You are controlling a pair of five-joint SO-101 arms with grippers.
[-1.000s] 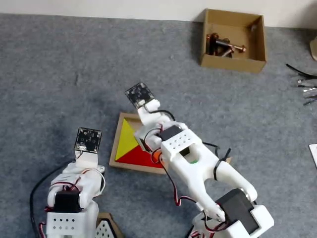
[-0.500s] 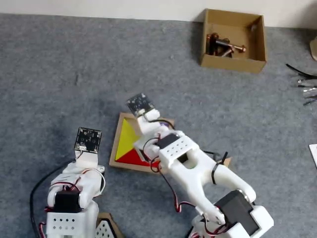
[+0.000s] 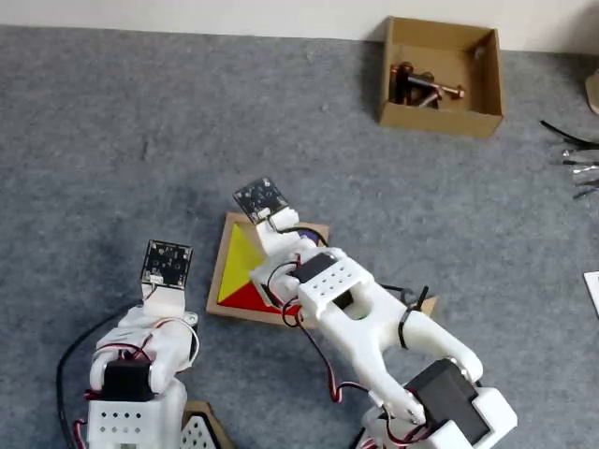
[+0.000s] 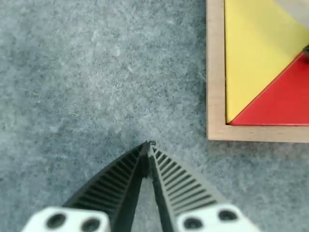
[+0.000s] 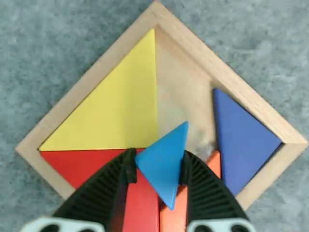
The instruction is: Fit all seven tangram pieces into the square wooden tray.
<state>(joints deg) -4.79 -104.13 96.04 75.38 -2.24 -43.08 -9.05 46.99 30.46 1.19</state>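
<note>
R arm [image 3: 346, 290] eased back a touch over tray [image 3: 217, 271]. Blue triangle [image 5: 166, 159] pinched in R gripper [image 5: 157, 165] above tray centre, long axis and sharp tip pointing away from gripper at bare wood. R wrist view adds navy triangle [image 5: 239, 145] and orange piece [image 5: 212, 162]; in high view the arm covers them. L gripper [image 4: 147, 145] closed, empty, near tray corner.

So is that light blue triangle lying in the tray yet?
Not yet: the right gripper pinches the light blue triangle over the tray.
</note>
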